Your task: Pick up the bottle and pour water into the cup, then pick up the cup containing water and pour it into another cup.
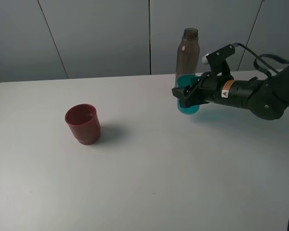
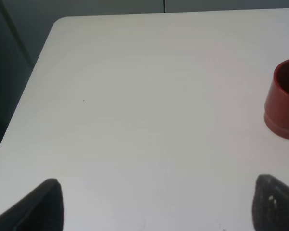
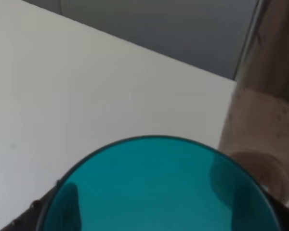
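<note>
A plain white tabletop [image 1: 149, 183] with rounded corners fills most of the view. Behind its far edge stands a grey panelled wall [image 1: 101, 33] crossed by thin dark seams.

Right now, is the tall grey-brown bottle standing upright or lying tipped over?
Upright. The bottle stands on the table with its uncapped neck pointing up, behind the teal cup held by the right gripper.

A: The counter [image 1: 144, 183] looks smooth and matt white, some laminate. The bottle [image 1: 187, 55]?

B: Translucent smoky grey-brown plastic, slightly glossy. The cup [image 3: 159, 192] is clear teal plastic, smooth-walled and shiny.

A: And the red cup [image 1: 83, 123] at nine o'clock?

B: Opaque dark red plastic, dull sheen. The right arm's casing [image 1: 260, 96] is matt black.
</note>
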You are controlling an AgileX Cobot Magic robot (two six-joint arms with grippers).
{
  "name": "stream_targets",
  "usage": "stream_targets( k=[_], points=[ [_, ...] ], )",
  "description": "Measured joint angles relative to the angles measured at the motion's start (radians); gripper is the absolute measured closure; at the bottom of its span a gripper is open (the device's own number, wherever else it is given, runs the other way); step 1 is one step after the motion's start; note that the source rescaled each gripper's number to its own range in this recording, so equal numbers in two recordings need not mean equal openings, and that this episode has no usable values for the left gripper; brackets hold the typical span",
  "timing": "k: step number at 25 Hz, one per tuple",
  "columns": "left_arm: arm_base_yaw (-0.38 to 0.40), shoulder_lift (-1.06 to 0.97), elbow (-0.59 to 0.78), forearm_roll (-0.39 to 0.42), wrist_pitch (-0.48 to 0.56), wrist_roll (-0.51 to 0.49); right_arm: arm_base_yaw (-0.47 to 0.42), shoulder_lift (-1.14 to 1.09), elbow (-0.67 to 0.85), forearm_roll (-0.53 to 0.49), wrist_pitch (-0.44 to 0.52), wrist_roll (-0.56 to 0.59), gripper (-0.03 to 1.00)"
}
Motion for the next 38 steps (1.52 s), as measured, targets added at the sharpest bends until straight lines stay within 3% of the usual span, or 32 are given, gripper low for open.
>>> stream_targets(
  k=[3, 8, 20, 21, 22, 23, 24, 25, 33, 38],
  points=[
    [0.0, 0.0, 0.0, 0.0, 0.0, 0.007, -0.002, 0.054, -0.016, 0.121, -0.012, 0.0, 0.87],
    [0.0, 0.0, 0.0, 0.0, 0.0, 0.007, -0.002, 0.092, -0.024, 0.213, -0.053, -0.01, 0.87],
    [0.0, 0.0, 0.0, 0.0, 0.0, 0.007, -0.002, 0.106, -0.027, 0.223, -0.078, -0.031, 0.87],
    [0.0, 0.0, 0.0, 0.0, 0.0, 0.007, -0.002, 0.106, -0.027, 0.22, -0.078, -0.029, 0.76],
    [0.0, 0.0, 0.0, 0.0, 0.0, 0.007, -0.002, 0.106, -0.027, 0.217, -0.078, -0.029, 0.43],
    [0.0, 0.0, 0.0, 0.0, 0.0, 0.007, -0.002, 0.106, -0.027, 0.214, -0.076, -0.029, 0.19],
    [0.0, 0.0, 0.0, 0.0, 0.0, 0.007, -0.002, 0.106, -0.025, 0.211, -0.071, -0.026, 0.06],
    [0.0, 0.0, 0.0, 0.0, 0.0, 0.0, -0.002, 0.099, -0.021, 0.206, -0.06, -0.026, 0.01],
    [0.0, 0.0, 0.0, 0.0, 0.0, 0.0, -0.002, -0.133, 0.159, 0.192, -0.003, -0.03, -0.02],
    [0.0, 0.0, 0.0, 0.0, 0.0, 0.0, -0.002, -0.423, 0.283, 0.196, 0.101, -0.03, -0.03]
  ],
)
